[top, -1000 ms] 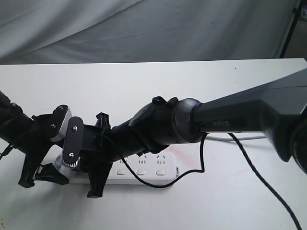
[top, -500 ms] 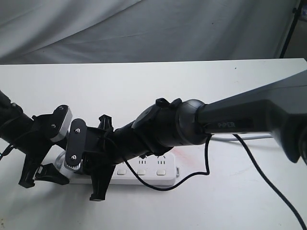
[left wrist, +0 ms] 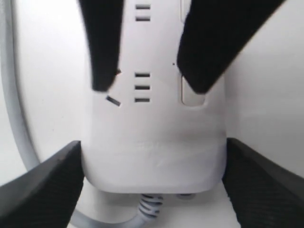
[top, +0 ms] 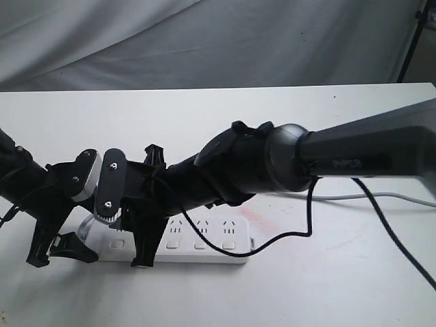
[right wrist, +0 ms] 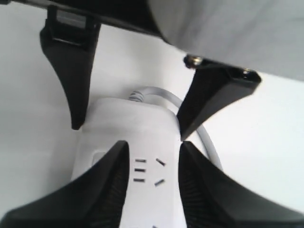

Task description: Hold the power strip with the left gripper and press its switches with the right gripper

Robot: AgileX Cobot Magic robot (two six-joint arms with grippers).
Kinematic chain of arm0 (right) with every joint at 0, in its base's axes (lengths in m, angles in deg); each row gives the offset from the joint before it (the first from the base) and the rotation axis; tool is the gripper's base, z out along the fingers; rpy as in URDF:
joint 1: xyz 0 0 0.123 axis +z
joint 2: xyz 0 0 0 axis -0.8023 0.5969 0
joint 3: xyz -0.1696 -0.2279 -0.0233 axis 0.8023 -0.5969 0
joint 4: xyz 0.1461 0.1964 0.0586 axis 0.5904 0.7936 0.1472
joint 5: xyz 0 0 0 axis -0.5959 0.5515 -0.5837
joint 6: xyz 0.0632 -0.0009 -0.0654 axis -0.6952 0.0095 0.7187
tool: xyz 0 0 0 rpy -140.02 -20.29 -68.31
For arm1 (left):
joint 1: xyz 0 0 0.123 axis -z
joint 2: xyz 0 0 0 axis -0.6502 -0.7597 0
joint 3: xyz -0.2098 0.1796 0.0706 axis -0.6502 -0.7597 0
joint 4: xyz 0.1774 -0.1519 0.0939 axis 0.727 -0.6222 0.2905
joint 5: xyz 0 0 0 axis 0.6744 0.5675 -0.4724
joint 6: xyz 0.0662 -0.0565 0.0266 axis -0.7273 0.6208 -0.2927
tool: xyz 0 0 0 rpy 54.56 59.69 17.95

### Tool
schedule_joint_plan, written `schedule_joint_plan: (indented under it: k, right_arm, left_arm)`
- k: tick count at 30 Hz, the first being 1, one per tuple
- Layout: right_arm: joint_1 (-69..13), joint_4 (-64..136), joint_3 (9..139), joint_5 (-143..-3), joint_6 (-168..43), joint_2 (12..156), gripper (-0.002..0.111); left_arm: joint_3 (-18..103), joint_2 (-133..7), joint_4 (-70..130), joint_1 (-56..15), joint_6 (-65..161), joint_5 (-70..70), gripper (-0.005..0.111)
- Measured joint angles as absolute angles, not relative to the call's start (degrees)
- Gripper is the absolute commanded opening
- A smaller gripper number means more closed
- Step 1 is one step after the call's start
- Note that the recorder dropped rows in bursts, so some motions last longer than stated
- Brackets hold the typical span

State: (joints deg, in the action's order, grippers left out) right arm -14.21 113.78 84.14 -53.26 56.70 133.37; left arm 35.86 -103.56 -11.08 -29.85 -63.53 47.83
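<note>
The white power strip (top: 211, 253) lies along the near side of the table. Its cord end (left wrist: 152, 142) sits between my left gripper's (left wrist: 153, 147) black fingers (left wrist: 52, 180), which press against both long sides. My right gripper (top: 139, 242) reaches across to that same end and points down at the first socket set (right wrist: 147, 171). Its fingers (right wrist: 104, 190) stand apart over the strip's face with nothing held between them. One right fingertip (left wrist: 204, 71) rests over the end switch (left wrist: 192, 96), though contact cannot be judged. Three more switches (top: 201, 243) show to the right.
The strip's grey cord (left wrist: 14, 95) curls out of the held end and runs off behind the right arm (top: 340, 197). A black cable (top: 306, 225) hangs from the right arm across the strip's right end. Grey cloth (top: 204, 41) backs the table (top: 204, 116).
My right gripper has lifted and shifted slightly to the right and away, its front fingertip now higher against the strip. The right arm's elbow moved right. The left gripper and strip stayed put.
</note>
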Motion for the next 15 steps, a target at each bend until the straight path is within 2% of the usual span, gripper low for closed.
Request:
schedule_joint_plan:
  k: [7, 15]
  right_arm:
    - [-17.37, 113.43, 78.25, -53.84, 56.46, 130.20, 0.033]
    - [-17.37, 113.34, 77.28, -53.60, 56.46, 130.20, 0.033]
  left_arm:
    - [35.86, -103.56, -11.08, -29.85, -63.53, 47.83, 0.067]
    - [35.86, -103.56, -11.08, -29.85, -63.53, 47.83, 0.067]
